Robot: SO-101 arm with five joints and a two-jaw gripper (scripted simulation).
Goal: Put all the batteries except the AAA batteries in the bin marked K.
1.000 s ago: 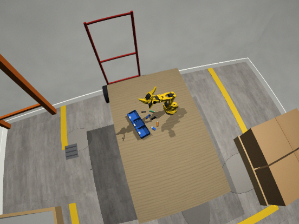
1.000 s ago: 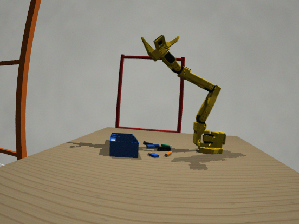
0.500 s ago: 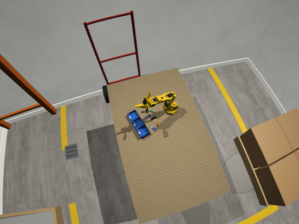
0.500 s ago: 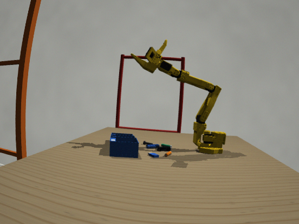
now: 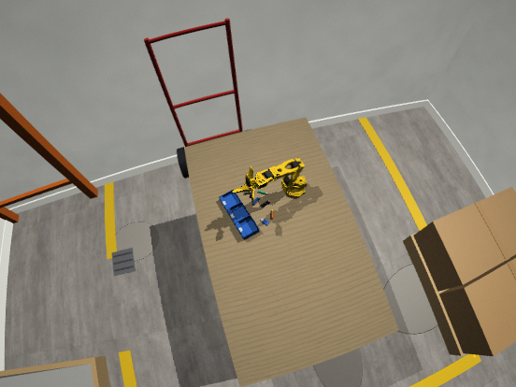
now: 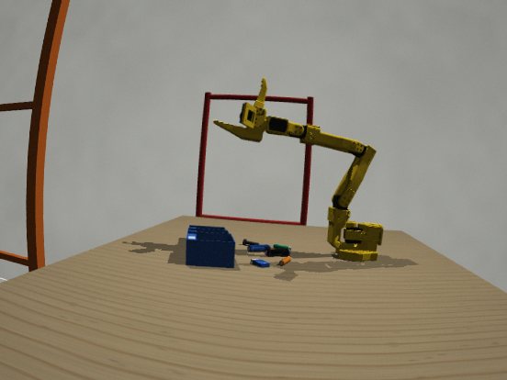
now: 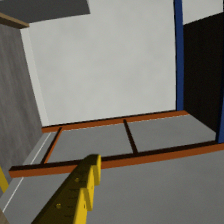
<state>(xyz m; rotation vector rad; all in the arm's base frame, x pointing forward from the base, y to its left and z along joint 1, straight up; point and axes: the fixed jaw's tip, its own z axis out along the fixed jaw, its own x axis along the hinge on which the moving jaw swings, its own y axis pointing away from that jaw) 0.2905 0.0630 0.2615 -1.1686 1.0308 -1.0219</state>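
Gripper [image 6: 243, 112] of the yellow five-joint arm [image 6: 349, 176] stood fully open and empty, jaws spread wide, high above the row of blue plastic bins [image 6: 210, 246]. Small cylindrical batteries [image 6: 259, 248] lay loose on the wooden table [image 6: 230, 321] between the bins and the arm's base; their sizes and the bin letters could not be read. Each battery was judged light, rigid, smooth and prone to rolling, best gripped across its mid-length. Forearm reached out roughly level from a raised elbow.
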